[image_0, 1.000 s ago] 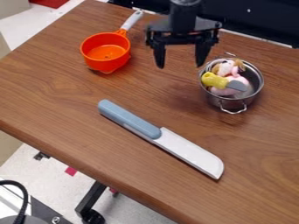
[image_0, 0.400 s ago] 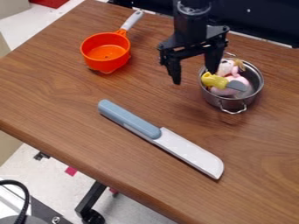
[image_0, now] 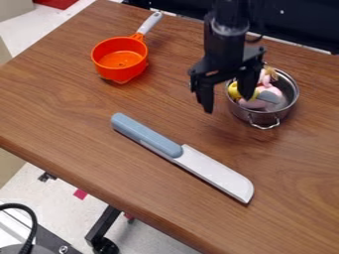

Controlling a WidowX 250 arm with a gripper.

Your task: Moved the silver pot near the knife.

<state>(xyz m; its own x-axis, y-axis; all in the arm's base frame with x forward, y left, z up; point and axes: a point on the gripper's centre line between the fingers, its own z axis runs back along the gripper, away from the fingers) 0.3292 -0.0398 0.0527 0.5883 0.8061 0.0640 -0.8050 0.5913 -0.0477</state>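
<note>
Brown wooden table (image_0: 66, 109). Silver pot (image_0: 271, 118) at upper right, toys (image_0: 252, 104) inside. Gripper (image_0: 227, 103) at pot's left side, fingers apart, one over pot, one outside, probably to straddle rim. Large knife (image_0: 193, 161) lower left of pot; orange pan (image_0: 119, 59) well apart.

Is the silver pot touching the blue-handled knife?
No, the brown tabletop shows between the silver pot and the blue-handled knife.
</note>
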